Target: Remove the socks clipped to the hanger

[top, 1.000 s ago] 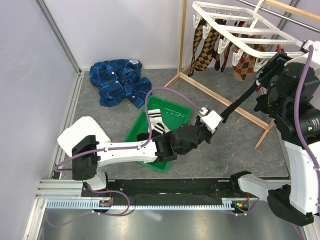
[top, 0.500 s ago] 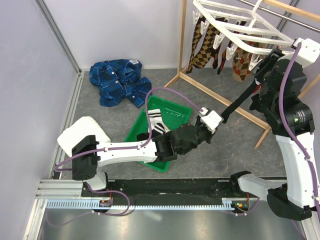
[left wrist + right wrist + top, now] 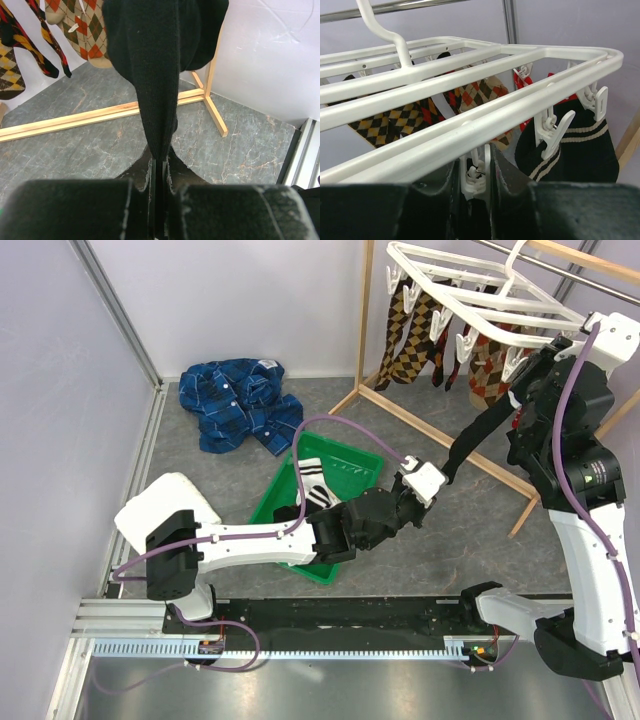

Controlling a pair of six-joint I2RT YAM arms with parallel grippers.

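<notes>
The black sock [image 3: 480, 435] hangs stretched from the white hanger [image 3: 470, 290] down to the left hand [image 3: 159, 167], which is closed tight on its lower end. The right hand [image 3: 476, 160] pinches a white clip [image 3: 472, 187] on the hanger frame, high above the bench [image 3: 450, 540].

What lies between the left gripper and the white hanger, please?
A black sock: the top external view shows it stretched from the left gripper, which pinches its end, up toward the hanger.
</notes>
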